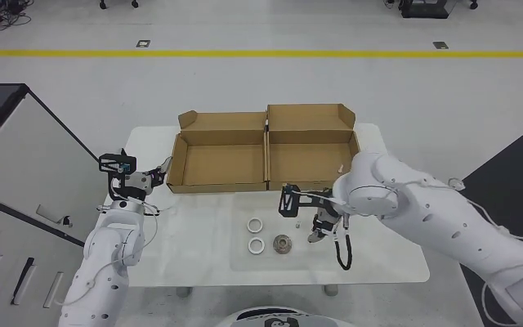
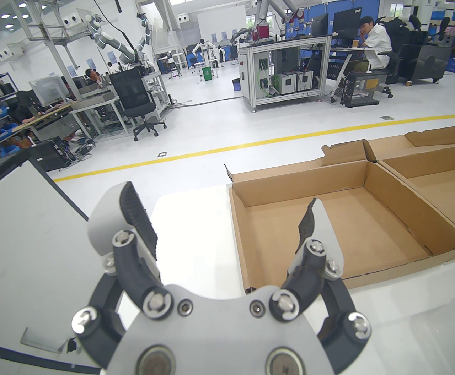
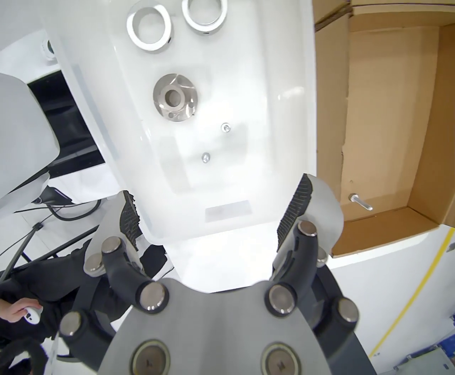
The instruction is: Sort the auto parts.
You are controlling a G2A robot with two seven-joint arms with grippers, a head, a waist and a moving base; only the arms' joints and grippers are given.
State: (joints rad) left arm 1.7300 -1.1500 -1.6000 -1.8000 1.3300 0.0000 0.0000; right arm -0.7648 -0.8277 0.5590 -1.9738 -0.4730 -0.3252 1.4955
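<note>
A clear plastic tray (image 1: 245, 263) at the table's front holds two white rings (image 1: 256, 224) (image 3: 149, 28), a metal flanged hub (image 1: 283, 244) (image 3: 174, 97) and two small screws (image 3: 225, 127). My right gripper (image 1: 317, 235) (image 3: 213, 213) hangs open above the tray's right end with nothing between its fingers. One bolt (image 3: 360, 202) lies in a corner of the right cardboard box (image 1: 309, 163). The left cardboard box (image 1: 221, 167) (image 2: 320, 227) has nothing in it. Just off that box's left wall, my left gripper (image 1: 161, 170) (image 2: 224, 222) stands open and holds nothing.
The two open boxes stand side by side at the back of the white table (image 1: 384, 253), flaps raised behind them. Bare table lies between the boxes and the tray and to the tray's left. A grey panel (image 1: 41, 155) stands beyond the table's left edge.
</note>
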